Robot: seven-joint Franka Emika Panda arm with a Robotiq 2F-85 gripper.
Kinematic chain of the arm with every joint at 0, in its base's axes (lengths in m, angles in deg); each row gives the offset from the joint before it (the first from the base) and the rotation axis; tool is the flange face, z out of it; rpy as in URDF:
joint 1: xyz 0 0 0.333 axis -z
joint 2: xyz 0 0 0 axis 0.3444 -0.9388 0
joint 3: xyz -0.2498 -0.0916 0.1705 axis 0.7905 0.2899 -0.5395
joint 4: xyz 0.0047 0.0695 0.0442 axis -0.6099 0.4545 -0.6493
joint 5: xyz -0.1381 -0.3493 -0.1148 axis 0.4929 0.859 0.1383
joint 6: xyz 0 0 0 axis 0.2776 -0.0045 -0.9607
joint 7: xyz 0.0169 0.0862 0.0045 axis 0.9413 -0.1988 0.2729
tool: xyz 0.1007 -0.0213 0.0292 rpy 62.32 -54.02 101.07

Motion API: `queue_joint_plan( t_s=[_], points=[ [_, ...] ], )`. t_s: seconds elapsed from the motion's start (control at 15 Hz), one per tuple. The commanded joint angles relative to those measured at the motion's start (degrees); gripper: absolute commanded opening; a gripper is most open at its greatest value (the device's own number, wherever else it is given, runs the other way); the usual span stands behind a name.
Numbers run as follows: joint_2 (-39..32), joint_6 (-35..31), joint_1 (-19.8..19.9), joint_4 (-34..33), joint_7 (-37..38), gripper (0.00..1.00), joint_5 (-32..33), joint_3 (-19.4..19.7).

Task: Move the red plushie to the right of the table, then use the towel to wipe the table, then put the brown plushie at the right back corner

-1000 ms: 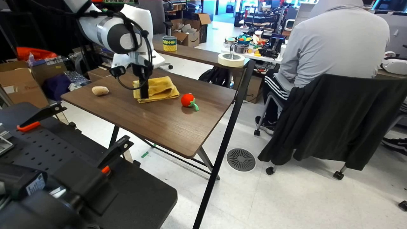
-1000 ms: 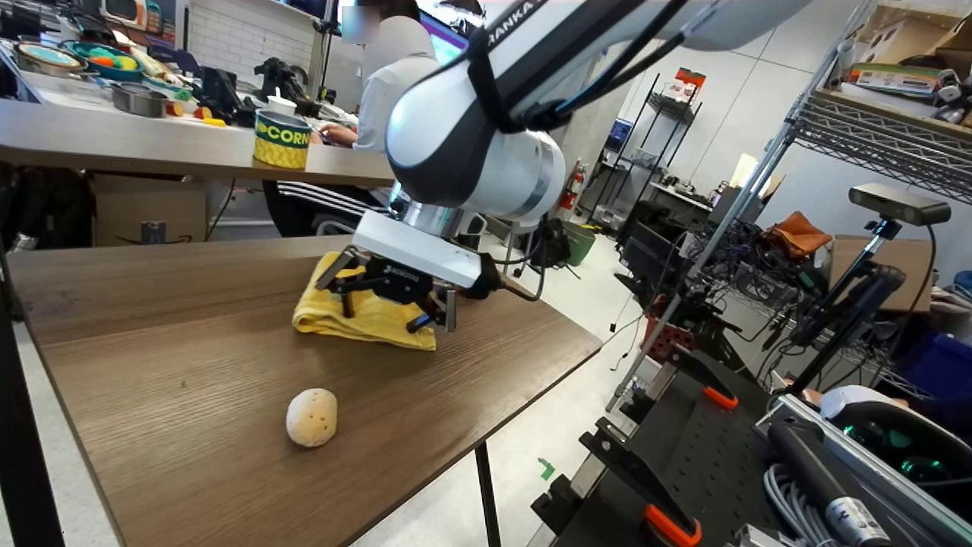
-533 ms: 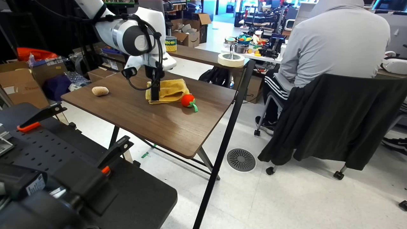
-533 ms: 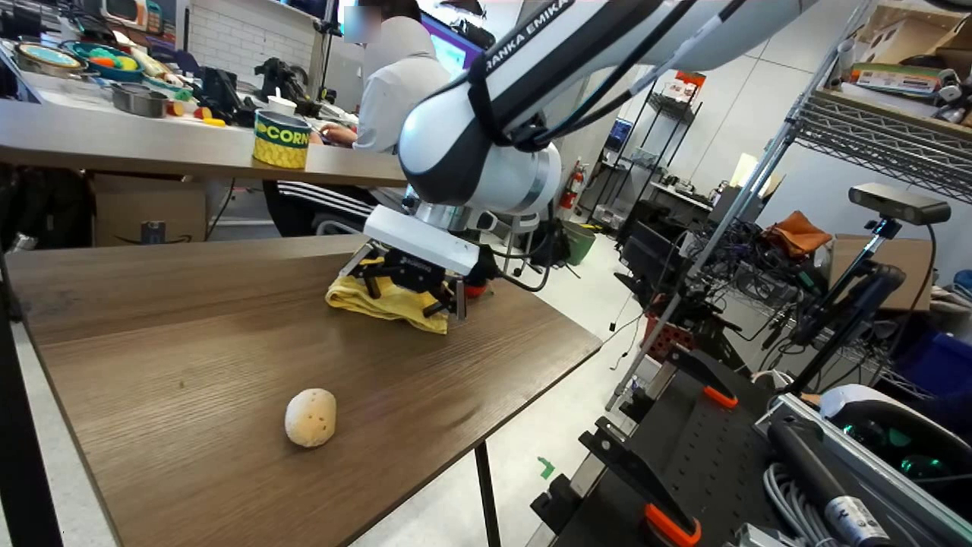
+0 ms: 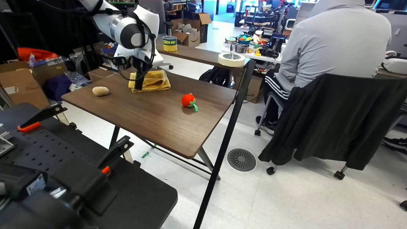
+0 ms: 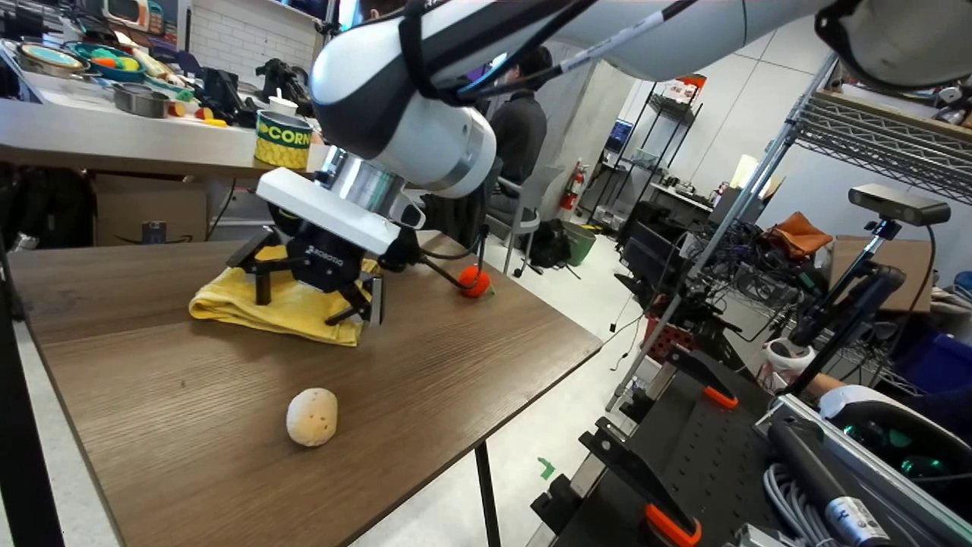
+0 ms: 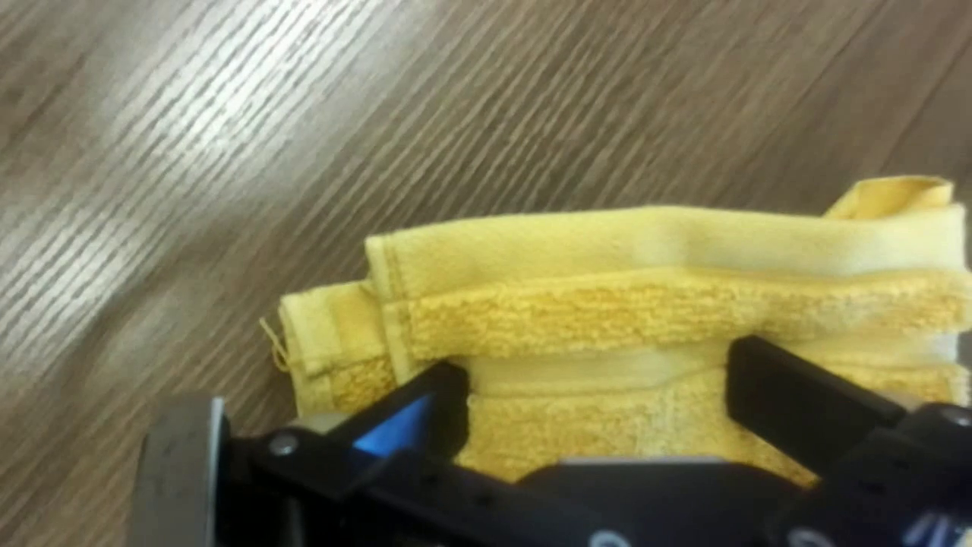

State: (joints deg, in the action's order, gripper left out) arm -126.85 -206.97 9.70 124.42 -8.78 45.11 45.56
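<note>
The yellow towel (image 5: 159, 81) lies folded on the brown table (image 5: 178, 127), toward its back edge. My gripper (image 7: 598, 372) is open, its fingers (image 7: 790, 395) spread wide and resting down on the cloth. Between them the towel's surface runs flat, not pinched. In an exterior view the towel (image 6: 235, 308) shows under my gripper (image 6: 302, 308). The red plushie (image 5: 188, 100), with its green stem, sits apart from the towel, toward the right side in that exterior view. Closer to the opposite end is the brown plushie (image 5: 100, 91), also seen as the brown plushie (image 6: 312, 417) in an exterior view.
Behind the table runs a shelf-like surface with a corn can (image 5: 169, 43) and a tape roll (image 5: 231, 59). A black slanted post (image 5: 222, 149) stands by the table's side. A black cart with clamps (image 6: 638, 463) is close by. A person (image 5: 334, 44) sits beyond.
The towel slid with my open gripper toward the red plushie, reaching close to it, then back away toward the rear. The red plushie turned very slightly; the brown plushie stayed put.
</note>
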Motion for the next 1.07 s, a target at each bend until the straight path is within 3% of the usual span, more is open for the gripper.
queue_joint_plan(
  t_s=[0.0,0.13,0.27,0.6,0.73,1.0],
  points=[
    [-0.2,0.2,-0.3,-0.4,0.0,1.00,0.0,0.2],
    [-0.2,0.2,-0.1,-0.4,0.0,1.00,0.0,0.3],
    [3.9,0.2,-2.4,4.3,-1.5,1.00,5.0,4.1],
    [15.3,0.4,-8.9,12.4,-0.2,1.00,14.5,9.1],
    [17.1,-0.1,-11.5,11.7,0.5,1.00,19.0,11.6],
    [12.0,-4.6,-12.8,6.1,-0.6,1.00,28.1,15.8]
  ],
)
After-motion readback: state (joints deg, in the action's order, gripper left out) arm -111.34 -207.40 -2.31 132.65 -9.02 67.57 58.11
